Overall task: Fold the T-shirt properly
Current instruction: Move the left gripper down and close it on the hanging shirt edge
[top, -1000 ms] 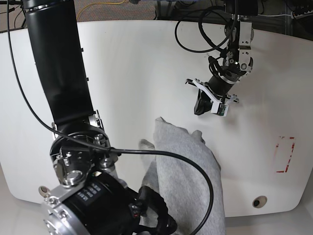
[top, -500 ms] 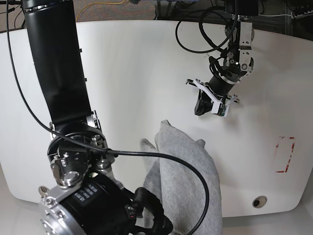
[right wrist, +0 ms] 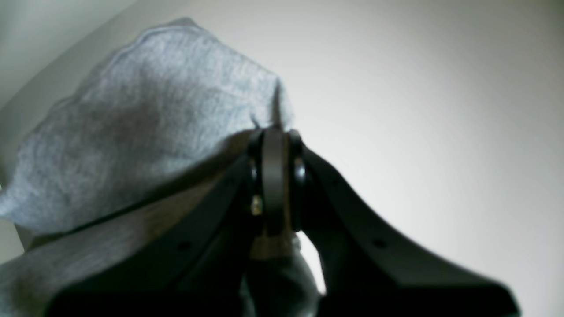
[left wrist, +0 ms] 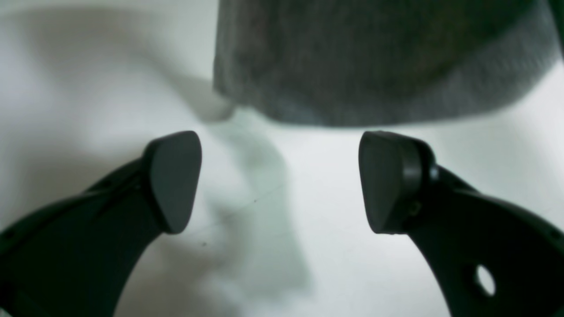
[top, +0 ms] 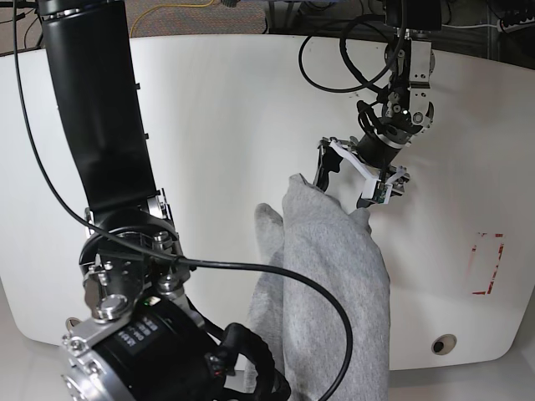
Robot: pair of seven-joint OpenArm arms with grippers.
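Nearest, the right gripper (right wrist: 273,176) is clamped on the shirt (top: 330,284), which drapes up over the counter (top: 209,142). Beyond, the left gripper (top: 344,175) stands spread just at its far edge. Step: handover; next it must close on that hem.

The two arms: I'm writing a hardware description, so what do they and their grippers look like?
Both are black. The right arm is a thick matte tube ending in a silver, bolted wrist ring, with black cables looping past. The left gripper has curved black fingers with flat rounded pads, a white bracket, and looped cables above.
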